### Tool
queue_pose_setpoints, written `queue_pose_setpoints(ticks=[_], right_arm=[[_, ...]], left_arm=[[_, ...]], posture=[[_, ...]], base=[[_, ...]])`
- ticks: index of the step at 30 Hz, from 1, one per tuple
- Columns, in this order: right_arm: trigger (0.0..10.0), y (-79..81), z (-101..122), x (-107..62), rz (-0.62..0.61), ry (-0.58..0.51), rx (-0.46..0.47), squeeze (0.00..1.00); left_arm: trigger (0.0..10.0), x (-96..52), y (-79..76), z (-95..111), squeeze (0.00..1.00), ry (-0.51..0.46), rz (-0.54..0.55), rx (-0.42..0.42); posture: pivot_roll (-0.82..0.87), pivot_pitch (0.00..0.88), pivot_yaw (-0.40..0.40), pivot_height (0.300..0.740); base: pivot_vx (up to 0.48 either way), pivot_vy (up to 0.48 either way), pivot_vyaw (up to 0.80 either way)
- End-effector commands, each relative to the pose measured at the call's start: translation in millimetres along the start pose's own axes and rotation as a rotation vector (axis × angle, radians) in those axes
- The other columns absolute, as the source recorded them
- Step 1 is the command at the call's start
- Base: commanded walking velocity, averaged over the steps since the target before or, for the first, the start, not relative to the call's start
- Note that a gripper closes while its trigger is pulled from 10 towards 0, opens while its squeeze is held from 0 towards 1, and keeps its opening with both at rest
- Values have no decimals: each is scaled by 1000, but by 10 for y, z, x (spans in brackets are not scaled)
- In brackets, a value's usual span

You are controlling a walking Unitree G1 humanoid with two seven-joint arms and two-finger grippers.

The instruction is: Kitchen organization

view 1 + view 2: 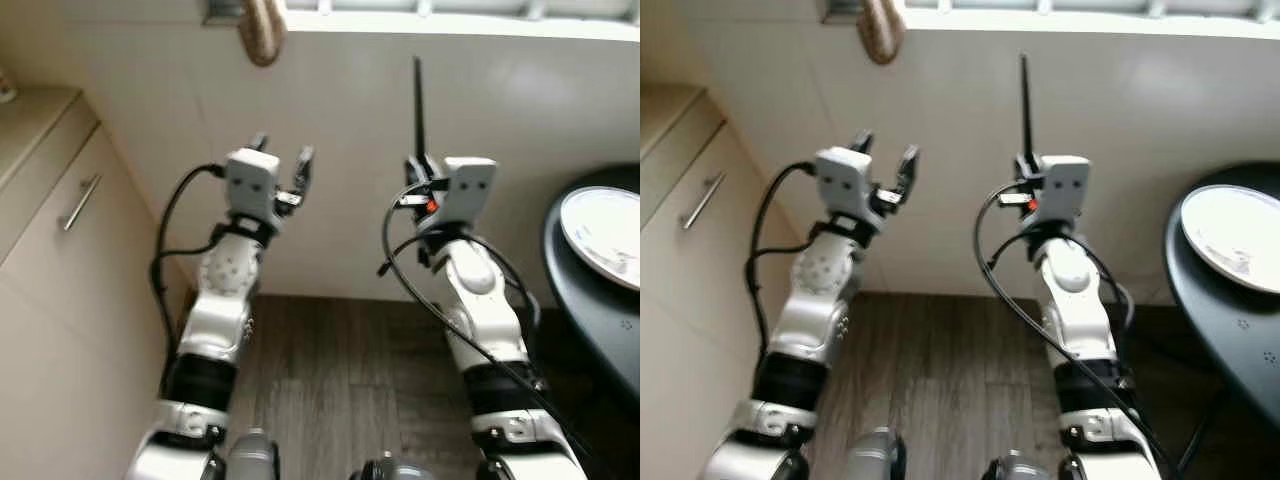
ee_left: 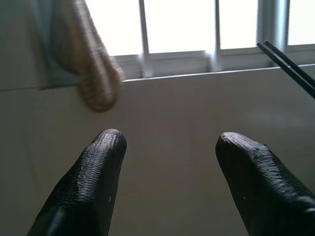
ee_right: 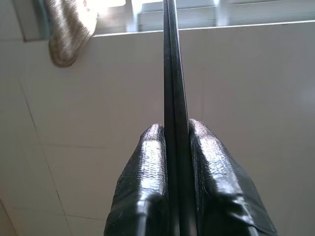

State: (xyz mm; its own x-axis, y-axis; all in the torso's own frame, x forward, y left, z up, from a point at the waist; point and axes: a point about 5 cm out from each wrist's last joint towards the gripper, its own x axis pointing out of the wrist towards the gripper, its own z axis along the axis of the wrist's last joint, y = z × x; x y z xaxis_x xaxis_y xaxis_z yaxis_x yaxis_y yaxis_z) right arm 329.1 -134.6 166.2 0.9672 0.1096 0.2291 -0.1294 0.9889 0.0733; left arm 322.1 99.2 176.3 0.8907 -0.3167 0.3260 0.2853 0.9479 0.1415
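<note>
Upright, chopsticks (image 3: 173, 73) between right hand (image 3: 173, 142) fingers

The right claw (image 3: 170, 147) has matt, ribbed rubbery fingers (image 3: 147, 172) pinching smooth black chopsticks (image 3: 172, 73). The wall tiles (image 1: 350, 120) look glossy, the floor (image 1: 340, 380) is dark wood-grain, and the white plate (image 1: 605, 235) shines on the matt black table (image 1: 590, 320).

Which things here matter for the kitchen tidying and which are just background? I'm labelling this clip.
Part of the job:
- chopsticks, clamped upright in the right gripper
- left gripper, jaws open, holding nothing
- white plate on the black table

Just there:
- brown cloth hanging by the window
- cabinet handle
</note>
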Motion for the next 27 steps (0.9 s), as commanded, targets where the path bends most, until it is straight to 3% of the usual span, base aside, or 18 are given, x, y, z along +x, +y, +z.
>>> queue_pose_setpoints(ticks=[1, 27], right_arm=[[0, 80, 50, 18, 26, -31, -6, 0], [0, 139, 94, 30, 50, -77, -62, 0]], left_arm=[[10000, 0, 62, 22, 0, -7, 18, 16], [10000, 8, 92, 26, 0, -15, 37, 19]], posture=[[11, 0, -65, 740], [12, 0, -66, 740]], base=[[0, 0, 800], [0, 0, 800]])
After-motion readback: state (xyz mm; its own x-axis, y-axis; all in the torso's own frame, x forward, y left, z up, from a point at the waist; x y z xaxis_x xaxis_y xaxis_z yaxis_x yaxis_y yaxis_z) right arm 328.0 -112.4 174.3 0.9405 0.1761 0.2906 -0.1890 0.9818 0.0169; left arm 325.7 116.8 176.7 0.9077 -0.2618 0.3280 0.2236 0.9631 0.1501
